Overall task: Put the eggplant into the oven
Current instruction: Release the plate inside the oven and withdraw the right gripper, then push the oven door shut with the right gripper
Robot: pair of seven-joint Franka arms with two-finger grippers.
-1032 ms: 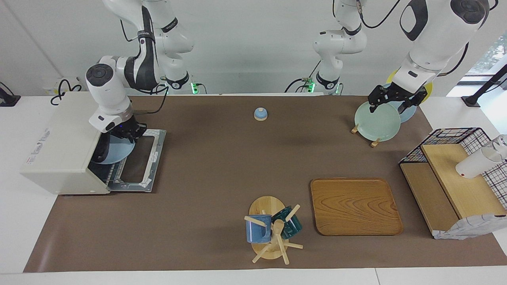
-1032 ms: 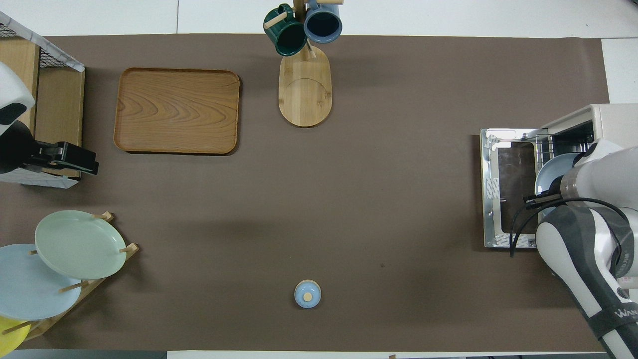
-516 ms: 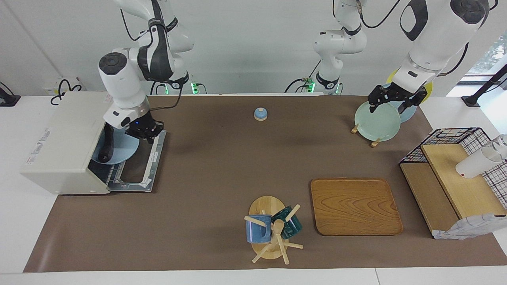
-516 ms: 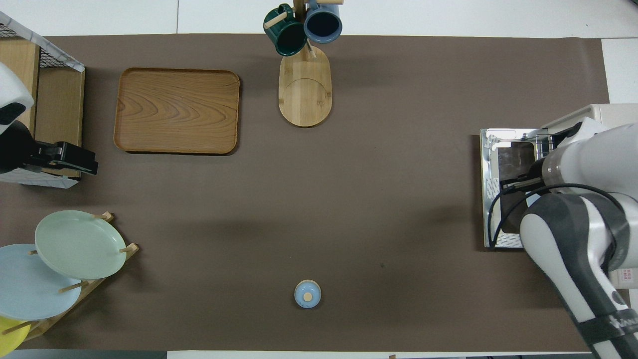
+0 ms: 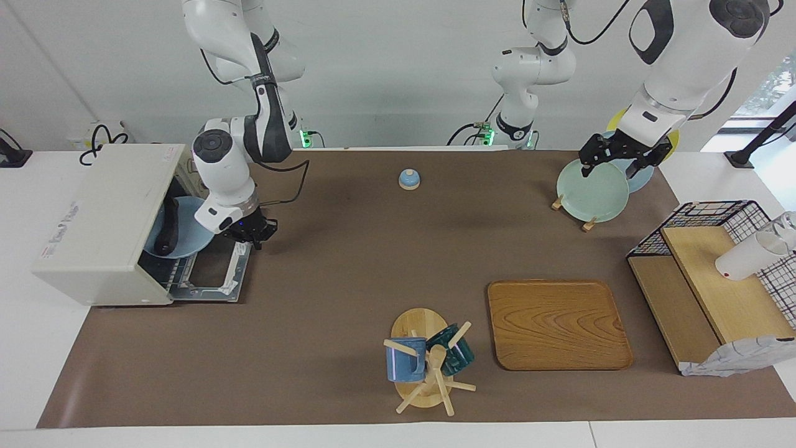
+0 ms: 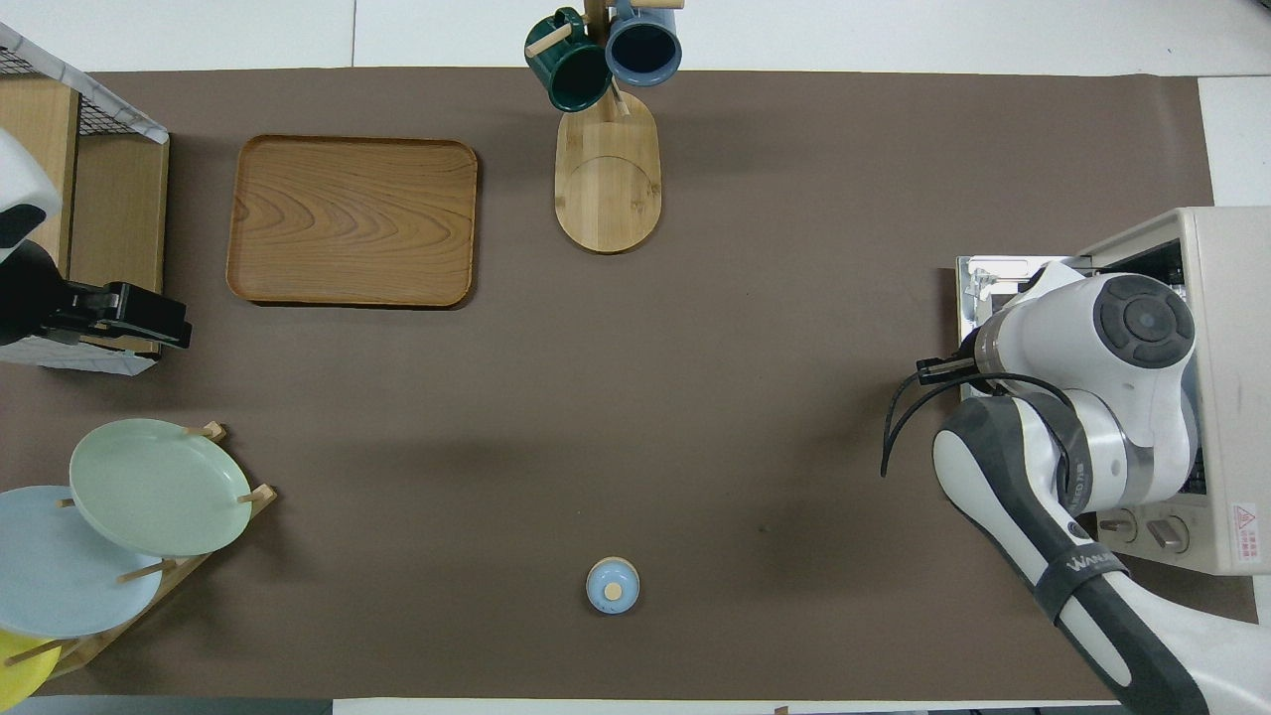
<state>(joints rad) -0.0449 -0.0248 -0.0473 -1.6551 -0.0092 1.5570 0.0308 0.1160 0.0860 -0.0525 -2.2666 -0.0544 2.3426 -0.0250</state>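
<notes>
The cream-white oven (image 5: 99, 218) stands at the right arm's end of the table with its glass door (image 5: 214, 274) dropped open. The dark eggplant (image 5: 166, 230) lies on a light blue plate (image 5: 189, 233) on the rack inside the oven. My right gripper (image 5: 249, 235) hangs over the outer edge of the open door, apart from the plate, with nothing visible in it. In the overhead view the oven (image 6: 1226, 328) shows, but the right arm (image 6: 1092, 377) hides the eggplant. My left gripper (image 5: 612, 163) waits open beside the wire-and-wood shelf.
A small blue bell (image 5: 409, 179) sits near the robots. A rack with pale green and blue plates (image 5: 591, 190), a wooden tray (image 5: 556, 323), a mug tree (image 5: 426, 367) and a wire-and-wood shelf (image 5: 715, 280) stand toward the left arm's end.
My right gripper has drawn back out of the oven mouth and across the open door toward the table's middle. The plate with the eggplant stayed inside. The left arm has not moved.
</notes>
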